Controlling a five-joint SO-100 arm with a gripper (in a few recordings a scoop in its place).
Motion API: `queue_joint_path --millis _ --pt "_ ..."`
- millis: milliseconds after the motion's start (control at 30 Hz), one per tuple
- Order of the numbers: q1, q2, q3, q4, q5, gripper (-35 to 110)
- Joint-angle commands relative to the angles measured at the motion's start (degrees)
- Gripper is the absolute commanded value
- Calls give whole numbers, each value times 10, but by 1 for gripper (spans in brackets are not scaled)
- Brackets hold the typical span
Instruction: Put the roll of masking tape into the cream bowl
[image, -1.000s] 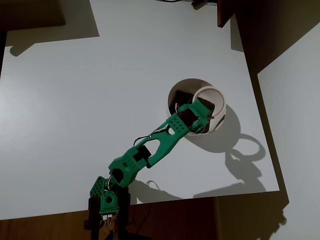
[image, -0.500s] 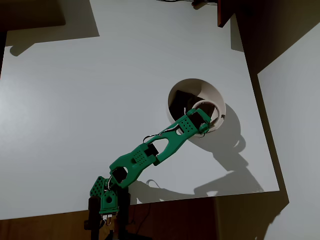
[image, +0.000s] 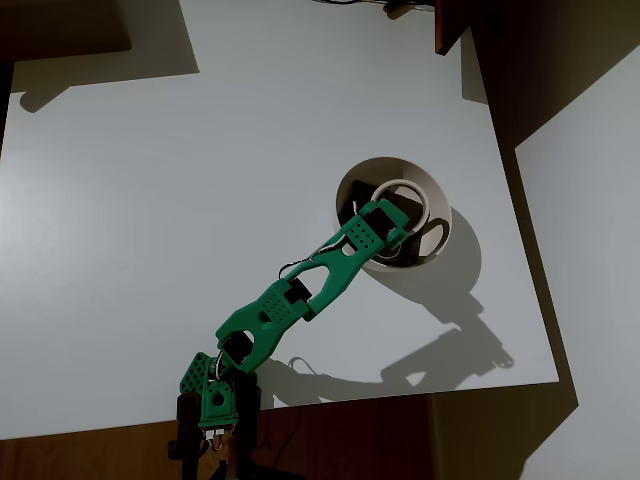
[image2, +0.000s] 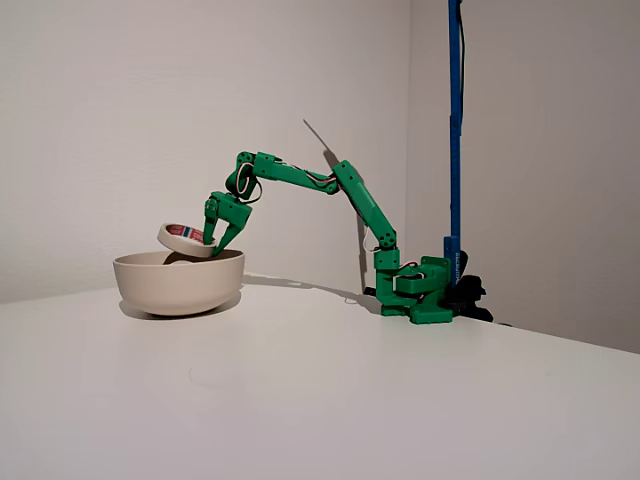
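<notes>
1. Green arm reaching from its base at the near table edge in the overhead view, out to the bowl; gripper (image: 392, 222) at the bowl's near rim, gripper (image2: 213, 240) just above the rim line in the fixed view.
2. Jaws clamped on the roll of masking tape (image: 401, 205) at its near edge, so the ring sticks out ahead of the fingers, away from the arm.
3. Roll of masking tape (image2: 186, 239) held nearly flat, slightly tilted, reddish core showing, hanging at rim height and not resting on anything visible.
4. Directly beneath and beyond: the cream bowl (image: 441, 215), cream bowl (image2: 150, 287), with a dark pad (image: 362, 196) on its floor.
5. Deciding relation: ring already inside the rim's outline from above, so probably only a release, or a short drop first.
</notes>
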Motion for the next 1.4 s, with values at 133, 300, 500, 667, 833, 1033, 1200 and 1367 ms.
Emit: queue_joint_path --millis 133,300,500,667,833,1033,1200,1367 --pt "4 54 -30 1 17 21" --pt "4 55 -30 -7 22 20" --pt "6 65 -30 -16 37 -8" --pt "4 93 -30 -15 61 -8" --pt "-25 163 -30 0 83 -8" --pt "-102 269 -30 82 104 -8" --pt "-200 348 -29 159 121 -8" --pt "-323 419 -27 229 128 -8"
